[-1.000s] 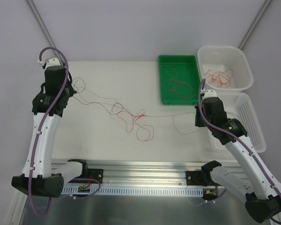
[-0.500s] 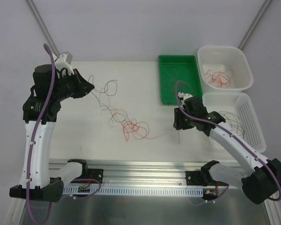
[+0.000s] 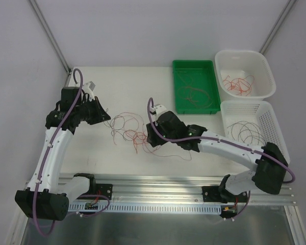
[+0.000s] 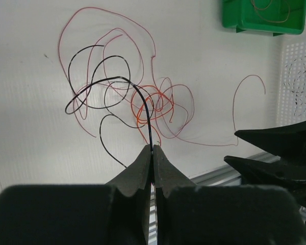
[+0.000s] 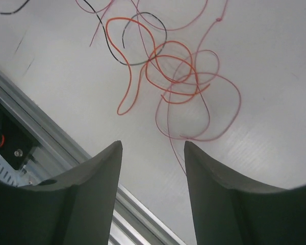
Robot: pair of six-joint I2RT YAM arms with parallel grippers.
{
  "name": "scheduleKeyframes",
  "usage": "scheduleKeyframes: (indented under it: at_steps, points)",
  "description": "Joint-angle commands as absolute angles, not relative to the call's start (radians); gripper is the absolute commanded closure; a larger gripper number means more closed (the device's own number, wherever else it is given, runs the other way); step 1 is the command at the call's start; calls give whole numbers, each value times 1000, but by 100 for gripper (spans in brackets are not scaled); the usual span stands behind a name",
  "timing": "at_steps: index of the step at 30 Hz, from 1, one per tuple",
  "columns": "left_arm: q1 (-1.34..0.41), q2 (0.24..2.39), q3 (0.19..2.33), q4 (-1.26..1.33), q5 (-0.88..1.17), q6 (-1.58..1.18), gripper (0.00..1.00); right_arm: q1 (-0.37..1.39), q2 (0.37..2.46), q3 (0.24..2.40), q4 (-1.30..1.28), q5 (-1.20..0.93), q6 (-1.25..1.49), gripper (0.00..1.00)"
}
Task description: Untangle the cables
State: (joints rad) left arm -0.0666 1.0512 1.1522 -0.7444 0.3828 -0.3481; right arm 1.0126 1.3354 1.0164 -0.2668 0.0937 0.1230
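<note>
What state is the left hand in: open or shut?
Shut: the left hand has its fingers pressed together, pinching the black cable between them.

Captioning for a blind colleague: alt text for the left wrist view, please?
The left gripper holds a black cable in shut jaws; it arcs up into a tangle of red, orange and black cables on the white table. A green tray sits top right.

Tangle of red, perhaps dark, cables (image 3: 131, 133) on the table (image 3: 123, 86) between left fingers (image 3: 104, 116) and right fingers (image 3: 151, 139).
</note>
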Motion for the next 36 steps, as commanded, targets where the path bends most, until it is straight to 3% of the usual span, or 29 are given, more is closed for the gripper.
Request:
scheduleKeyframes:
  at_steps: [1,13,19,21,23,26,32,36]
  points:
    - [-78,1034,1118,-695,371,-337,100,1032,1466,1080,-93,100,198,46]
    - [-81,1028,1058,-663,351,-328,100,1103,1801,1193,55,37,393,53]
    - [-81,1035,1037,-649,318,-328,100,1103,1851,1213,17,57,405,64]
    - [-81,1037,1031,-644,310,-328,100,1106,1850,1212,5,69,400,74]
    - [-81,1046,1019,-632,295,-330,100,1106,1836,1212,-34,71,379,88]
    - [-81,1069,996,-621,218,-318,100,1115,1763,1226,-98,86,328,99]
    - [-81,1137,920,-623,-35,-258,100,1115,1487,1347,-375,110,132,99]
    - [-80,1169,927,-644,-75,-244,100,1102,1263,1446,-550,215,11,99]
